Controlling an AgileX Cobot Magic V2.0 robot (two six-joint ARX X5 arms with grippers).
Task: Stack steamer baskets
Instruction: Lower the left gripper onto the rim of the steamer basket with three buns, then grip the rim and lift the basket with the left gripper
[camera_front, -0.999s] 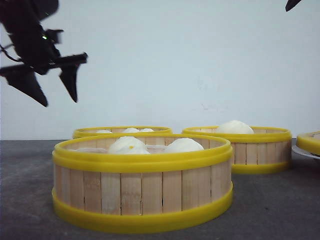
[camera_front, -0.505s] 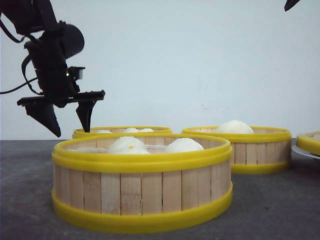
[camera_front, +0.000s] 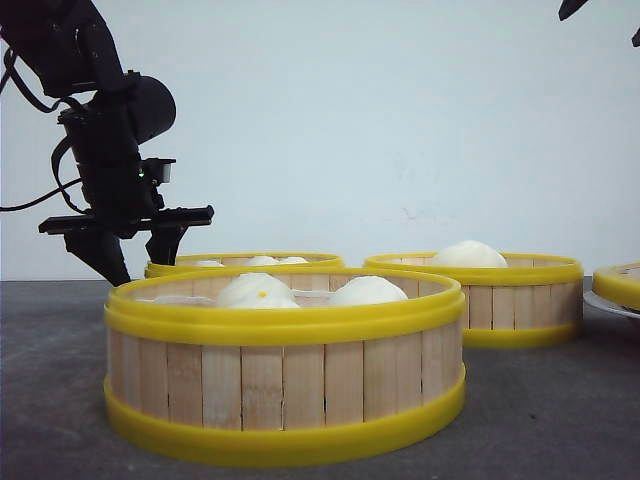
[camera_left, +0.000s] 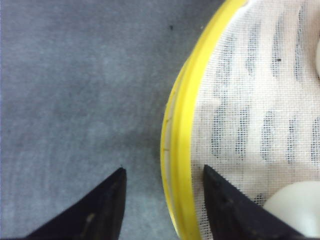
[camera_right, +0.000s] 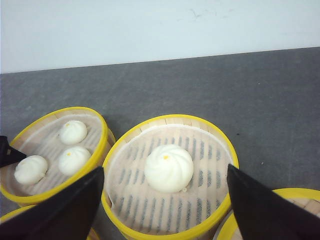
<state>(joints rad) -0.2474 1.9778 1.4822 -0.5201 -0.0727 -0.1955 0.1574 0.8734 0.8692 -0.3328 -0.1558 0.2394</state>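
Three steamer baskets with bamboo-slat walls and yellow rims stand on the grey table. The near basket (camera_front: 285, 360) holds white buns. Behind it are the back-left basket (camera_front: 245, 261) (camera_right: 55, 150) with three buns and the back-right basket (camera_front: 475, 290) (camera_right: 220, 145) with one bun. My left gripper (camera_front: 140, 262) (camera_left: 164, 168) is open and low, straddling the back-left basket's rim (camera_left: 177, 150), one finger outside, one over the mesh liner. My right gripper (camera_right: 165, 169) is open, high above the back-right basket; only its tip (camera_front: 575, 8) shows in the front view.
At the far right a yellow-rimmed round piece (camera_front: 620, 282) lies on a white plate (camera_front: 610, 305). A pale wall closes the back of the table. The left finger's tip (camera_right: 7, 152) shows beside the back-left basket in the right wrist view.
My left gripper has come down and to the right, from high in the air to the back-left basket's rim, still open. The right gripper has hardly moved.
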